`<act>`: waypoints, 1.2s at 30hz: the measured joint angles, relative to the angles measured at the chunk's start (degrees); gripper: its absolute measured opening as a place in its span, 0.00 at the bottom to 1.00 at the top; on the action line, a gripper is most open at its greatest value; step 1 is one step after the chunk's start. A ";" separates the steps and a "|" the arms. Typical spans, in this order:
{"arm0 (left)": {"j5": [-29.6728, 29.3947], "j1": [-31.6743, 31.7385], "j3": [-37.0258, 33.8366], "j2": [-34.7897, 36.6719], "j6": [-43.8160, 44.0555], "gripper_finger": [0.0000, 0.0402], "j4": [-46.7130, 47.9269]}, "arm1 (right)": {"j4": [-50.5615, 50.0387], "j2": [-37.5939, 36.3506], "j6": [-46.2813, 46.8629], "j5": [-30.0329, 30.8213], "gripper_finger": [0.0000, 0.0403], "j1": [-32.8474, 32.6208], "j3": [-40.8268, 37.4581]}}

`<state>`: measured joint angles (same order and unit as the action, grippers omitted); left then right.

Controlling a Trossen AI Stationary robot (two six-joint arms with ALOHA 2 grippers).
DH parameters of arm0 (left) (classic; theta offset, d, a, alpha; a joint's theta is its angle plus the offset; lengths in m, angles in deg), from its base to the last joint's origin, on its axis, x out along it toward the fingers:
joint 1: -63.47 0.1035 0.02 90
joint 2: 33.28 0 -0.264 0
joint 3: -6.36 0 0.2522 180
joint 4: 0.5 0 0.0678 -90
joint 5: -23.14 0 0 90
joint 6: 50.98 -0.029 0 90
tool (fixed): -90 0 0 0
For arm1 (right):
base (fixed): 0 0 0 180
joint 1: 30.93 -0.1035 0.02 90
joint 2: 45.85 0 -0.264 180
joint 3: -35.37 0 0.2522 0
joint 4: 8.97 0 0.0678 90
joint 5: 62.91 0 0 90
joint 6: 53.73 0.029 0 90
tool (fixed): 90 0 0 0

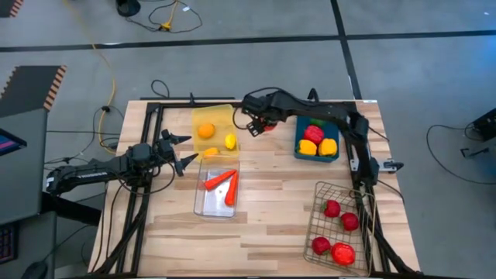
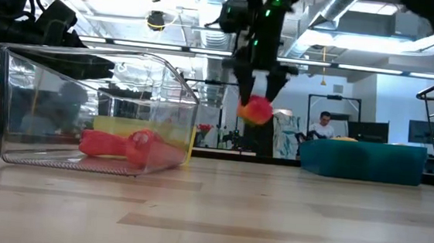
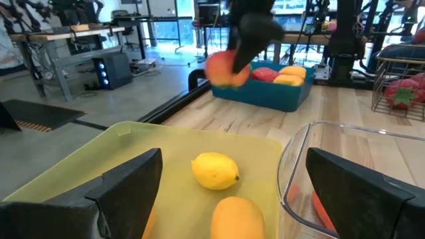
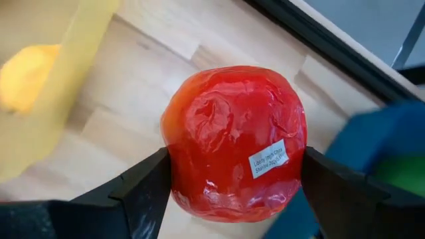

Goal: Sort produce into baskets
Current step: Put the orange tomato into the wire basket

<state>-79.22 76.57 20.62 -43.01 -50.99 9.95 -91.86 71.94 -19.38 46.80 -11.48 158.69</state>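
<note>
Your right tool [image 4: 232, 192] hangs clamped on 1 red-orange fruit [image 4: 234, 143] between yellow bin [image 1: 213, 118] and blue bin [image 1: 301, 149], mid-sort; left tool [image 1: 180, 151] waits, fingers apart.

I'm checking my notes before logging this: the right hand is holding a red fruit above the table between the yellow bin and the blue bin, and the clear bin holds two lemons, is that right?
Not quite: the clear bin holds two carrots, not lemons, as the high view shows. The rest stands: the right hand holds the red fruit above the table, between the yellow bin and the blue bin.
</note>
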 joint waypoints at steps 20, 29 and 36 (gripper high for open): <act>-0.04 0.00 -0.01 0.00 0.00 0.89 0.00 | -17.89 -15.14 29.86 -0.11 0.82 -27.12 0.00; -0.04 0.00 0.01 0.00 0.00 0.89 0.00 | -20.86 -16.61 47.53 -0.25 0.82 -41.51 0.00; -0.04 0.00 0.00 0.00 0.00 0.89 0.00 | -20.87 -16.62 58.83 -0.21 0.82 -50.51 0.00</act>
<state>-79.26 76.57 20.62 -43.01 -50.99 9.95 -112.73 55.32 39.45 46.59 -61.99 158.69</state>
